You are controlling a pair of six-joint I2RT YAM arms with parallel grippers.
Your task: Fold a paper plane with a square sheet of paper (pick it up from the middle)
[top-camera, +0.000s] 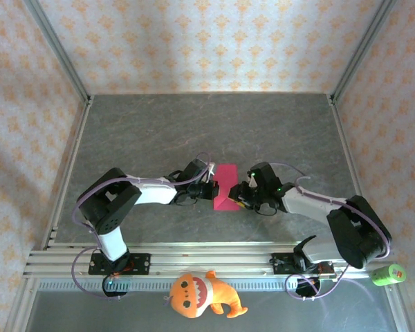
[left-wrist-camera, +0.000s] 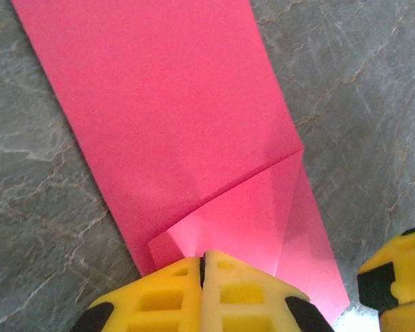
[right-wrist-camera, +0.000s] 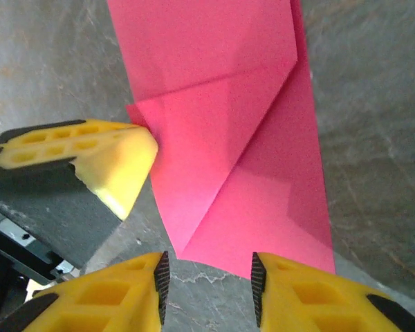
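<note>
pink paper (left-wrist-camera: 173,104): pins fold (left-wrist-camera: 242,214) with clenched left gripper (left-wrist-camera: 203,290), right gripper (right-wrist-camera: 207,277) parted nearby; risks fold springing up on lifting.

Overhead view: bright, even, diffuse light from above, casting only faint soft shadows beneath the arms (top-camera: 152,192) on the grey table (top-camera: 159,131). Wrist views: the pink paper (left-wrist-camera: 166,104) is sharp at mid-frame and carries darker shadow bands across its folds, while the yellow fingertips (left-wrist-camera: 242,290) nearest the lens are soft-focused and slightly washed out.
</note>
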